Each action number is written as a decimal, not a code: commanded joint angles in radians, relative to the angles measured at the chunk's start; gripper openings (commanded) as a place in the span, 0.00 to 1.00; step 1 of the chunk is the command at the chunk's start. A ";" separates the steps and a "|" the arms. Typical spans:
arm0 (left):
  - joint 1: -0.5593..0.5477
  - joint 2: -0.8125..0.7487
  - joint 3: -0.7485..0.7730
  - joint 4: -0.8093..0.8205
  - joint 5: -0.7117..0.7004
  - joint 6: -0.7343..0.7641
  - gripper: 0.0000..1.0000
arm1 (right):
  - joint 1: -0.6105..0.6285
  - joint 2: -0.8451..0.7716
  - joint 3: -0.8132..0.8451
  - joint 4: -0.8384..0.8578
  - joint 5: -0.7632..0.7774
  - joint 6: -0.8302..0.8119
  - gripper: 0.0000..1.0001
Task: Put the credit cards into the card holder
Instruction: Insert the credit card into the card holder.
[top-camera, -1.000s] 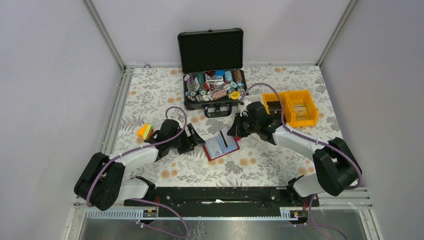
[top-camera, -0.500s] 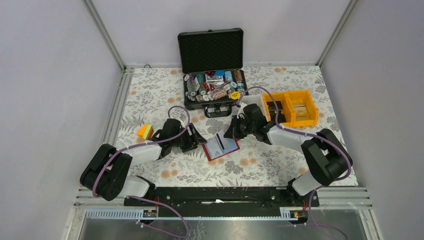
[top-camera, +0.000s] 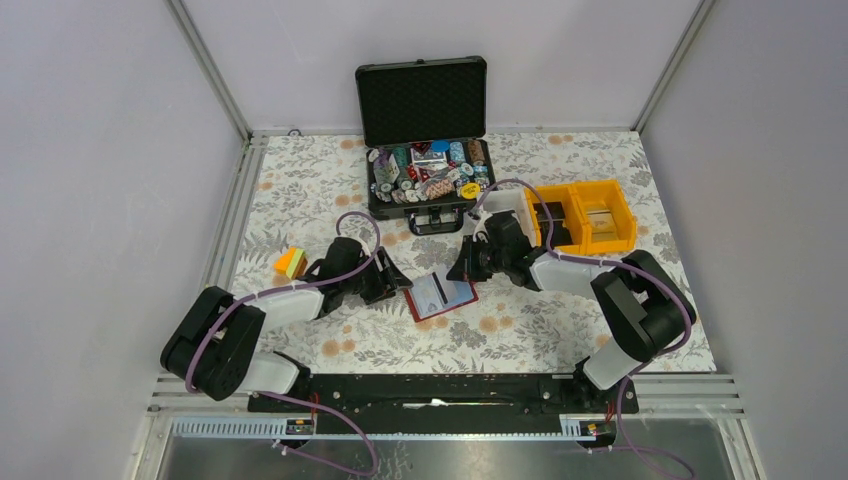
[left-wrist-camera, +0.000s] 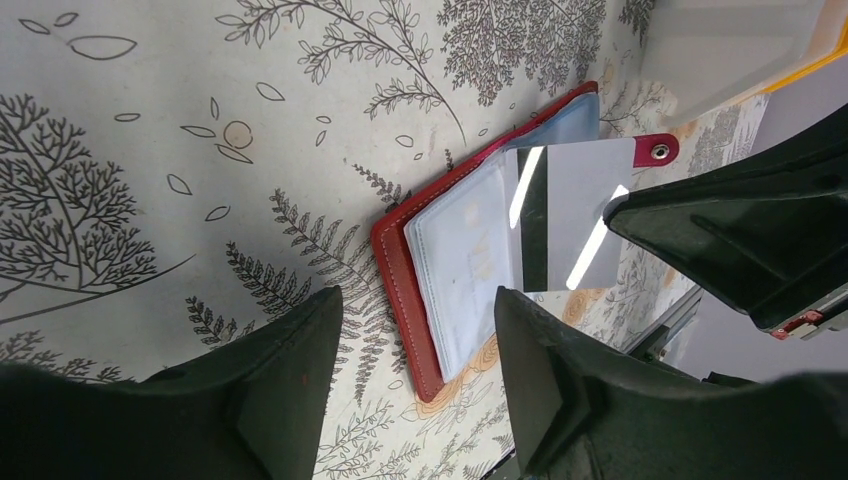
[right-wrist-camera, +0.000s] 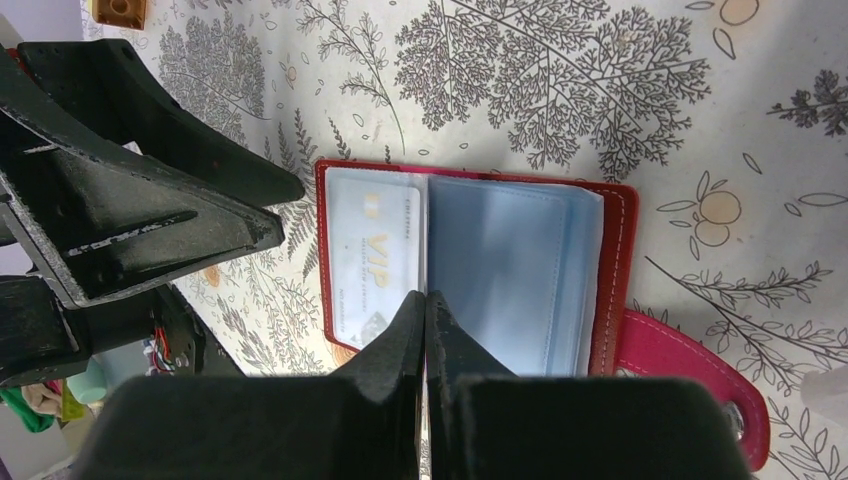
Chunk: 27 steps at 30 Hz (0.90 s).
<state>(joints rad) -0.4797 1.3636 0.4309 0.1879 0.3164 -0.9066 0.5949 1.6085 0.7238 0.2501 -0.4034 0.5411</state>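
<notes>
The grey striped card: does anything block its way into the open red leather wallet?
Nothing visible does. The grey striped card, pinched in the right hand, hangs right over the open red leather wallet; the left hand stands open beside it.

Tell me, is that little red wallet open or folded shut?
Open: the card holder lies spread flat, both inner clear sleeves facing up.

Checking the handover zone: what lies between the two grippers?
The open card holder lies between left gripper and right gripper, which holds a credit card over it; the top view shows this.
</notes>
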 joint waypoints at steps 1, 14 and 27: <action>-0.007 0.024 -0.012 -0.016 -0.026 0.025 0.60 | 0.009 -0.014 -0.016 0.025 0.011 0.029 0.00; -0.007 0.017 -0.024 -0.018 -0.029 0.028 0.57 | 0.008 -0.096 -0.025 0.002 0.033 0.089 0.00; -0.009 0.017 -0.024 -0.024 -0.030 0.029 0.55 | 0.013 -0.060 -0.077 0.074 0.004 0.125 0.00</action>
<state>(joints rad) -0.4812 1.3697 0.4297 0.1890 0.3122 -0.9016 0.5961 1.5406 0.6579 0.2722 -0.3855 0.6533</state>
